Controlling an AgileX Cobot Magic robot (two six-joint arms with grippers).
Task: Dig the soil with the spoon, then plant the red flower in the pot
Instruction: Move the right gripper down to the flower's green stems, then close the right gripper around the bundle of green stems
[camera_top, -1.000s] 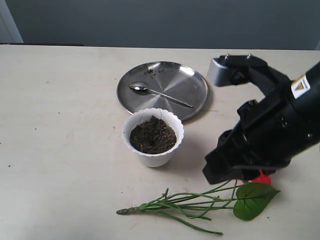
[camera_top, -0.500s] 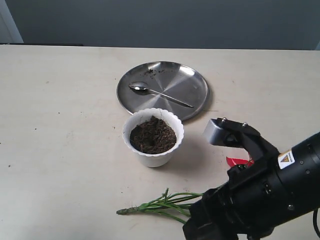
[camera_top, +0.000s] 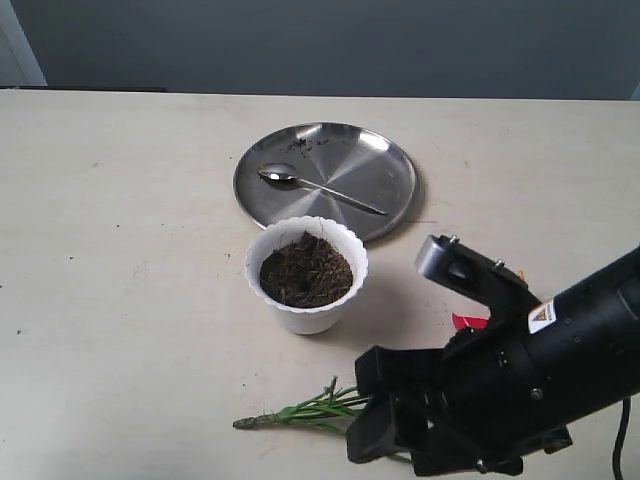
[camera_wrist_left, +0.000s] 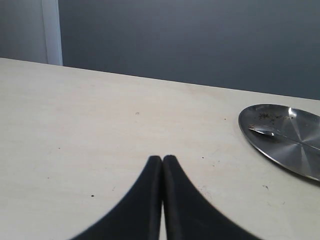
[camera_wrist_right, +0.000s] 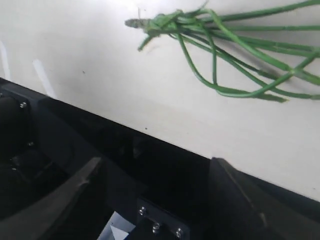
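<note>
Stems of the red flower (camera_top: 300, 412) lie flat on the table (camera_top: 120, 300) in front of the pot (camera_top: 306, 274), thin, light and springy; the bunched stem end looks the firmest hold. Right gripper (camera_top: 385, 425) hovers above them, fingers spread; left gripper (camera_wrist_left: 162, 162) is pressed together.

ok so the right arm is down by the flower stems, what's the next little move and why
Probably ease the right hand down and close it on the stems of the red flower. Its fingers stand apart with nothing between them, and the stems lie flat on the table just ahead. The spoon already rests on the steel plate beside soil crumbs.
</note>
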